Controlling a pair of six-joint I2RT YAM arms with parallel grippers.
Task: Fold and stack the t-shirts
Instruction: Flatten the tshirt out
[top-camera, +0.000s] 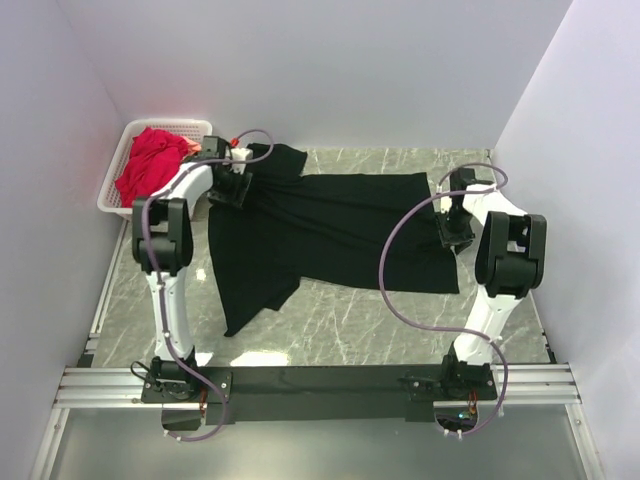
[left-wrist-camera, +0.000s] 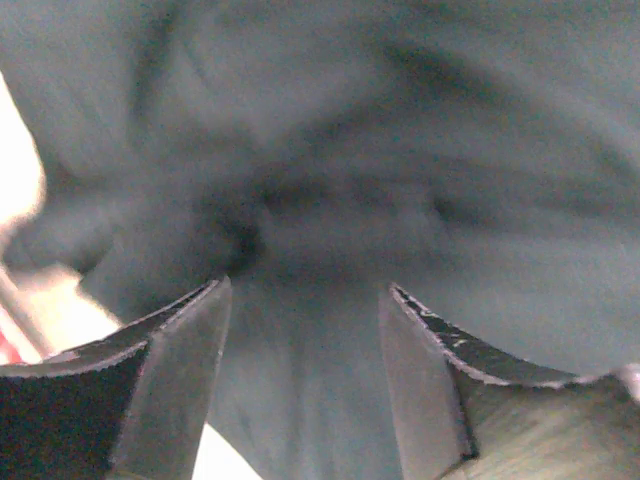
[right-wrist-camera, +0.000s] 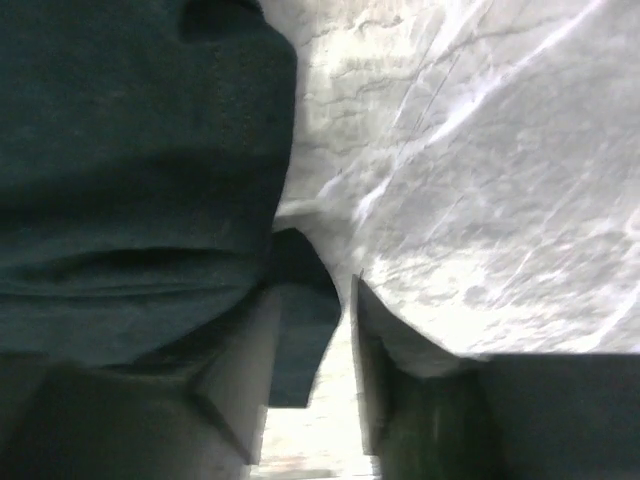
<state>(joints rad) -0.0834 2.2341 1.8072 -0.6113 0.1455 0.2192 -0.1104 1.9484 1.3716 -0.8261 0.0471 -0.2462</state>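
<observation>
A large black t-shirt (top-camera: 330, 235) lies spread on the marble table (top-camera: 350, 320), one sleeve pointing toward the near left. My left gripper (top-camera: 232, 190) is low over its far-left corner. In the left wrist view its jaws stand apart, with black cloth (left-wrist-camera: 400, 150) lying slack between and beyond the left gripper (left-wrist-camera: 307, 290). My right gripper (top-camera: 455, 235) is at the shirt's right edge. In the right wrist view the right gripper (right-wrist-camera: 318, 290) is open, a loose corner of the black t-shirt (right-wrist-camera: 130, 150) resting against its left finger (right-wrist-camera: 250, 370), with bare table showing in the gap.
A white lattice basket (top-camera: 112, 200) stands at the far left against the wall, holding a crumpled red t-shirt (top-camera: 150, 165) with a bit of pink cloth (top-camera: 200, 150) beside it. Walls close in on the left, back and right. Marble table (right-wrist-camera: 480, 150) shows right of the shirt.
</observation>
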